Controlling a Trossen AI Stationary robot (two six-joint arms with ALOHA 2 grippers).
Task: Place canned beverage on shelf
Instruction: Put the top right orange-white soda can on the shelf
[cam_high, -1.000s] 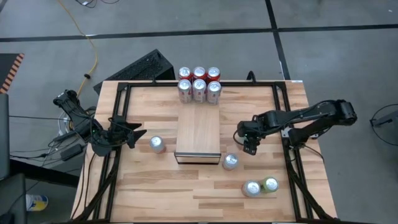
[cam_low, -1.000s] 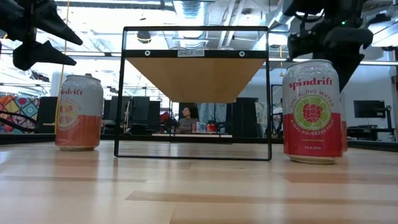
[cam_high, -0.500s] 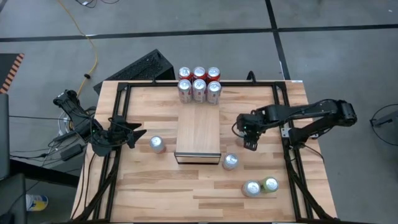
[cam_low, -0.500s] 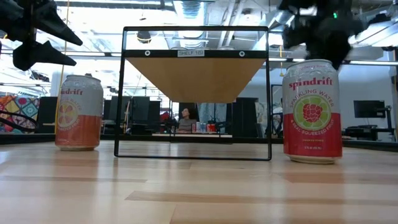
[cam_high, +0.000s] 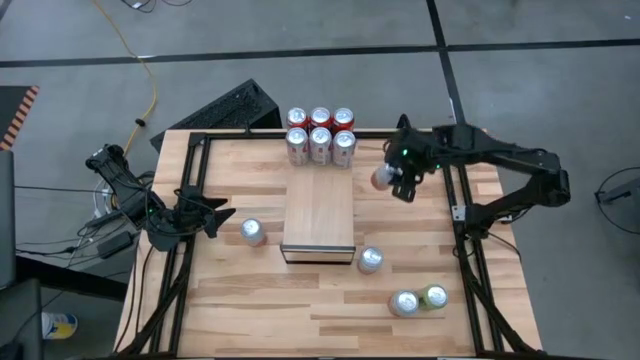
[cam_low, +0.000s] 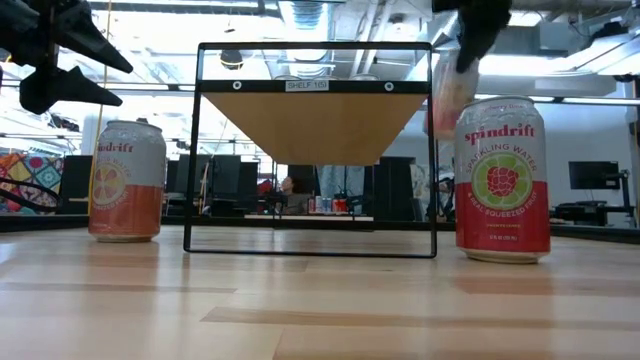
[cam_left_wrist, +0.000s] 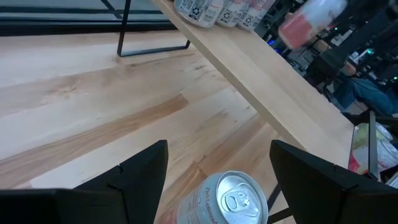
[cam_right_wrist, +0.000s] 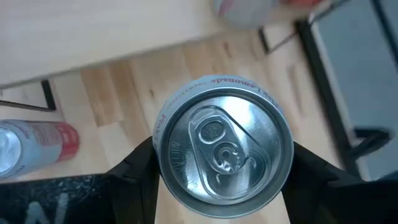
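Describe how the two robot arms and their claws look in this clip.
Both arms are dark, jointed and slim. The left claw ends in two pointed black fingers. The right claw has matching black fingers, with a small green light near its wrist. Black cables trail off behind the left arm.

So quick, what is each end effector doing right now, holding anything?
Left end effector: open, holding nothing, beside a can on the table.
Right end effector: closed on a can, lifted above the table.
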